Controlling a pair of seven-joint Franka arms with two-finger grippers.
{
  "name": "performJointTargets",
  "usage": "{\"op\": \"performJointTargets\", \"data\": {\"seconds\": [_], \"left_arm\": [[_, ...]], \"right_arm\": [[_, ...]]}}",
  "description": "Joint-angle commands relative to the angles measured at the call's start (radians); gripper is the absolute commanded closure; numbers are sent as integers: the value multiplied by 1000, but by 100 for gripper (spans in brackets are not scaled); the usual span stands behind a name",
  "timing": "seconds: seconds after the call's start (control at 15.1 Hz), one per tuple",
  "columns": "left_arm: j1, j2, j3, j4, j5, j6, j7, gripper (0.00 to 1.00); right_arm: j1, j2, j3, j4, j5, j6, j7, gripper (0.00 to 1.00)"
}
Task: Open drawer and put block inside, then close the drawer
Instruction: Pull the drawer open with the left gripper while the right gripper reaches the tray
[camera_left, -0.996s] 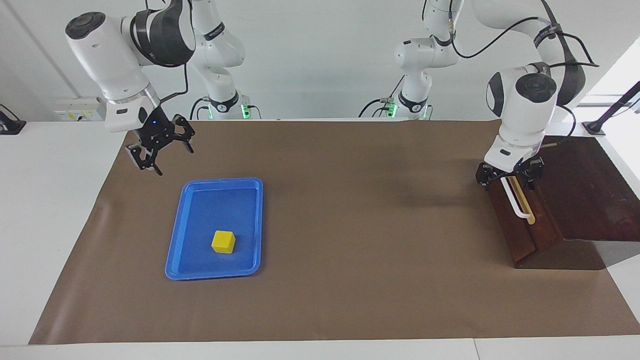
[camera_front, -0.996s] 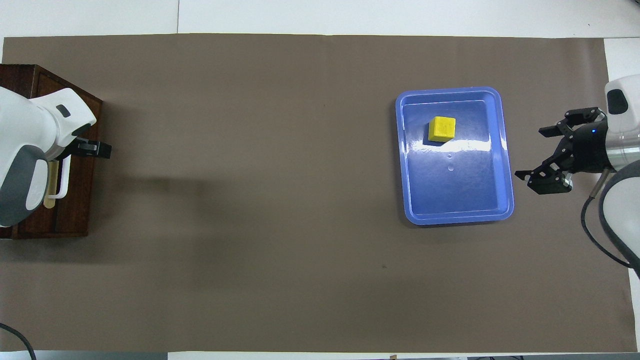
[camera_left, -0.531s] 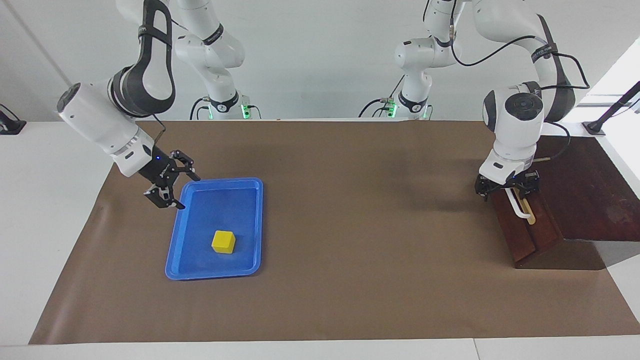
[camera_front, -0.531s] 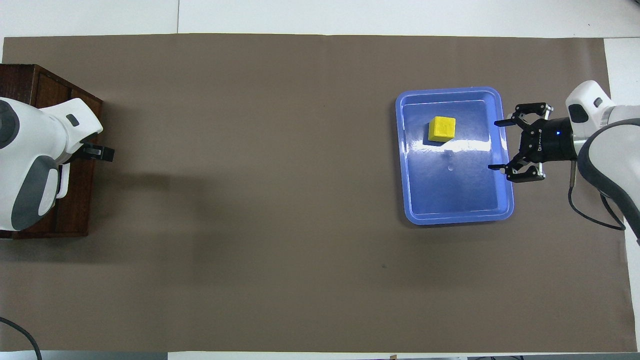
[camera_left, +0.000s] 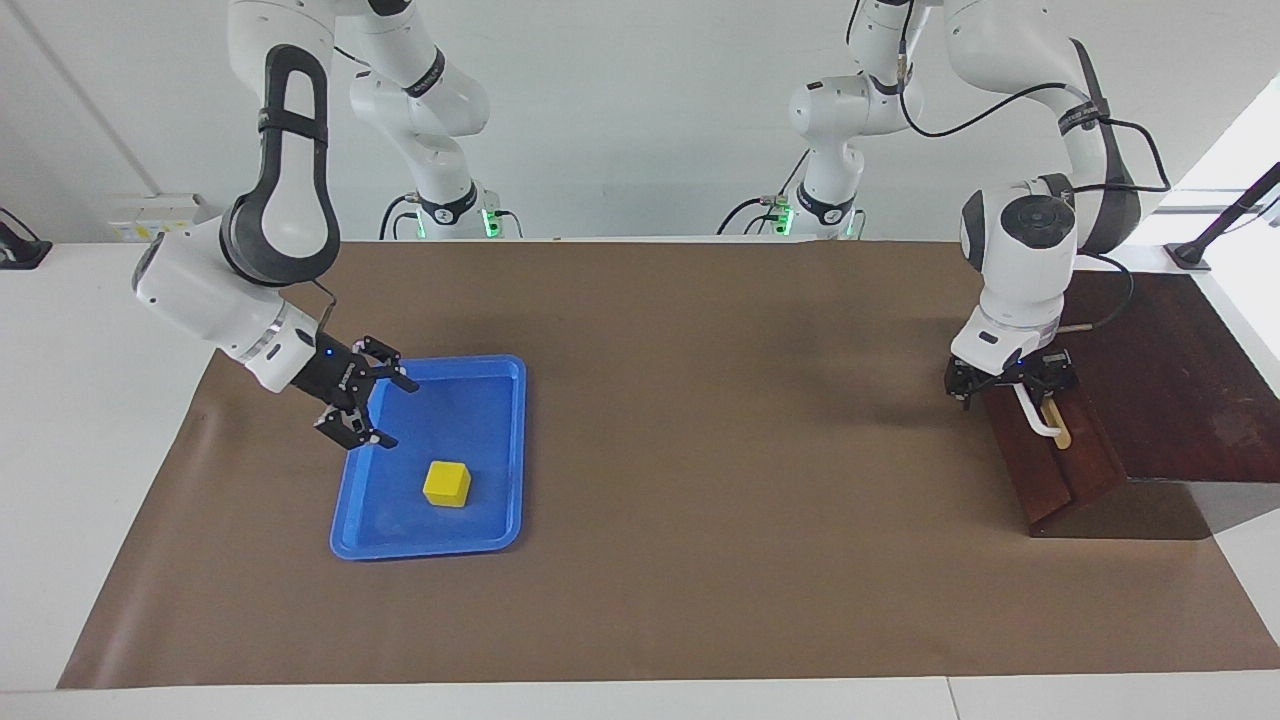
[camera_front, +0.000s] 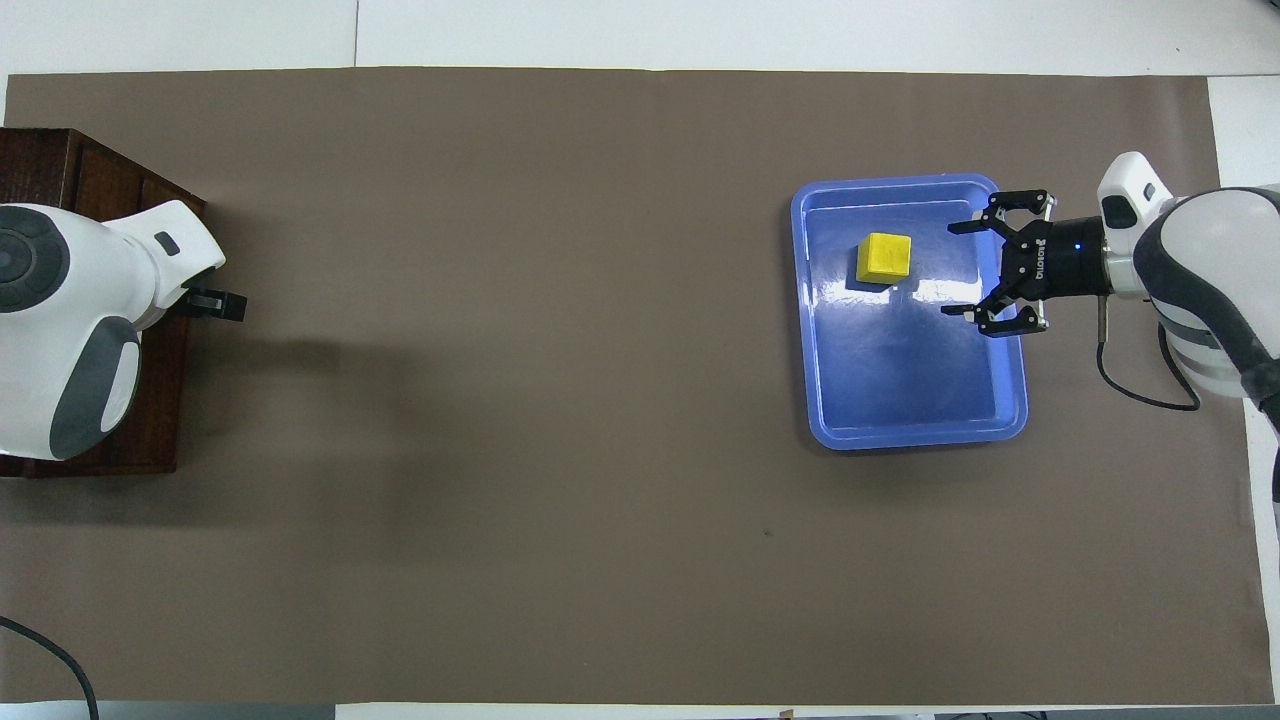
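Observation:
The yellow block (camera_left: 447, 483) (camera_front: 884, 257) lies in a blue tray (camera_left: 505, 450) (camera_front: 915, 438) toward the right arm's end of the table. My right gripper (camera_left: 365, 405) (camera_front: 968, 270) is open and empty, low over the tray's outer edge, pointing at the block with a gap between them. The drawer (camera_left: 1065, 465) sits in a dark wooden box (camera_left: 1170, 380) (camera_front: 150, 400) at the left arm's end; no pale interior shows. My left gripper (camera_left: 1010, 382) (camera_front: 215, 302) is at the middle of the white handle (camera_left: 1038, 418).
A brown mat (camera_left: 700, 420) covers the table, with white table edge around it. The left arm's body hides most of the box and the handle in the overhead view. Nothing else stands between the tray and the drawer.
My right gripper has come down from beside the tray and moved over its edge toward the block. My left gripper has sunk lower at the drawer handle. Block and tray have not moved.

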Motion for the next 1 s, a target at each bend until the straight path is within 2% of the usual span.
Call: {"op": "performJointTargets", "data": {"seconds": [0.0,0.13,0.33,0.53,0.66,0.93], "left_arm": [[-75,1,4,-4,12,13,-105,0],[-124,1,4,-4,-6,5,-208,0],[-179,1,4,9,-46,-27,-257,0],[-230,3,4,25,-87,-46,-297,0],[-238,3,4,25,-89,-47,-328,0],[-251,1,4,28,-97,-55,-339,0]], "right_arm": [[-7,75,8,64,46,-24,-20,0],[-2,107,8,110,34,-17,-28,0],[12,126,8,150,28,-3,-51,0],[16,130,10,140,37,-2,-56,0],[18,130,10,102,37,15,-76,0],[22,130,10,94,42,49,-97,0]]}}
